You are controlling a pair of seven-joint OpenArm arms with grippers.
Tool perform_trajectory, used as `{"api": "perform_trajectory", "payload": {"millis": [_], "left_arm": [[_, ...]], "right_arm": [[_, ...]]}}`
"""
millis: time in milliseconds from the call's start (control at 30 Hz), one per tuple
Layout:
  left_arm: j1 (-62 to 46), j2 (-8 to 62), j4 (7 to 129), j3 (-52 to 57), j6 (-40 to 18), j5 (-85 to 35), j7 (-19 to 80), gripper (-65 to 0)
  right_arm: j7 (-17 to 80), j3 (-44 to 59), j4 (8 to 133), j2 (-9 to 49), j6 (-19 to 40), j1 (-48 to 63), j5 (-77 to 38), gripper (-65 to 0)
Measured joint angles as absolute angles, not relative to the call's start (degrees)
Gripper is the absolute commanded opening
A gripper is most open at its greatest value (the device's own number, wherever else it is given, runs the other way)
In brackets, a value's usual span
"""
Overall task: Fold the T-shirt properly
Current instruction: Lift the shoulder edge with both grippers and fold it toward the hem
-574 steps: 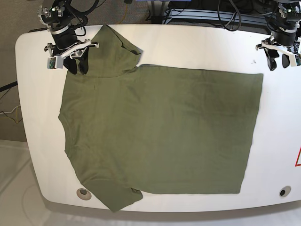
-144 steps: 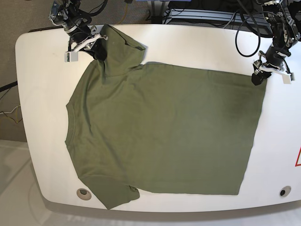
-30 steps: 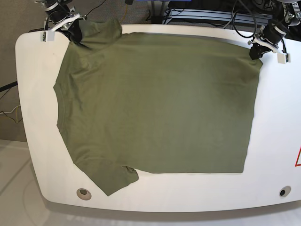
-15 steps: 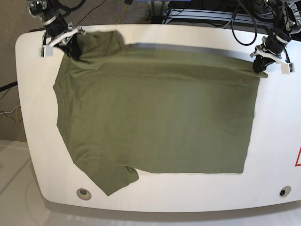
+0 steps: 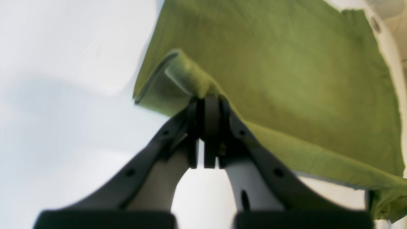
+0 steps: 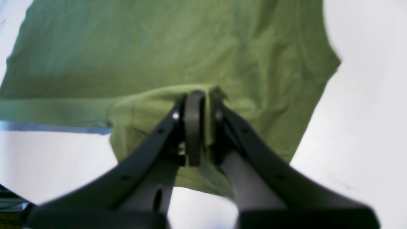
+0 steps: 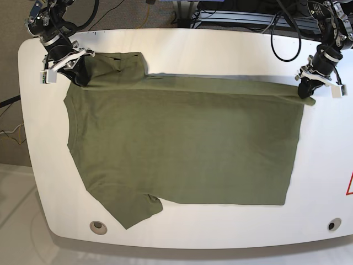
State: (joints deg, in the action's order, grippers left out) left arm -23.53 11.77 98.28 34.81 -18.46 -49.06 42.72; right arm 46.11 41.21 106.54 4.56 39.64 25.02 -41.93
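The olive-green T-shirt [image 7: 182, 143] lies spread on the white table [image 7: 182, 44], neck to the left and hem to the right. My right gripper [image 7: 78, 77] is at the shirt's far left corner by the upper sleeve [image 7: 118, 63]. In the right wrist view it [image 6: 198, 95] is shut on a bunched fold of the T-shirt [image 6: 159, 47]. My left gripper [image 7: 303, 93] is at the far right hem corner. In the left wrist view it [image 5: 208, 98] is shut on a folded-over edge of the T-shirt [image 5: 286, 63]. The lower sleeve [image 7: 135, 210] lies flat near the front.
The table has rounded corners, with a round hole at the front left [image 7: 99, 226] and another at the front right [image 7: 331, 225]. A red mark [image 7: 349, 185] sits at the right edge. Cables [image 7: 237, 16] and equipment lie beyond the far edge.
Both grippers have come toward the front with the shirt's far edge still pinched. That edge has dropped from near the table's back rim to lie further in, and the cloth looks flatter.
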Motion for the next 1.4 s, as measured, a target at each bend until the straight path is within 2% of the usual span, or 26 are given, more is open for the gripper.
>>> {"api": "perform_trajectory", "payload": {"millis": [133,567,933,1400], "left_arm": [[-22.76,11.51,97.41,34.87,-18.79,-48.88,43.29,-65.0],[-14.55,11.09,91.64,34.00,-18.65,-48.58,42.63,-65.0],[-8.54,11.46,84.47,34.00,-18.35,-47.29,42.63,-65.0],[-8.12,14.20,84.01,30.94,-18.52,-46.92,42.37,-65.0]], "right_arm": [[46.15,41.15,106.69,4.25,39.64,24.58,-40.58,-65.0],[46.11,39.22,99.94,3.66,39.66,14.48,-38.83,-65.0],[46.39,35.31,94.30,3.73,39.00,6.26,-32.32,-65.0],[46.11,34.24,86.08,6.57,38.94,1.17,-31.35,-65.0]]}}
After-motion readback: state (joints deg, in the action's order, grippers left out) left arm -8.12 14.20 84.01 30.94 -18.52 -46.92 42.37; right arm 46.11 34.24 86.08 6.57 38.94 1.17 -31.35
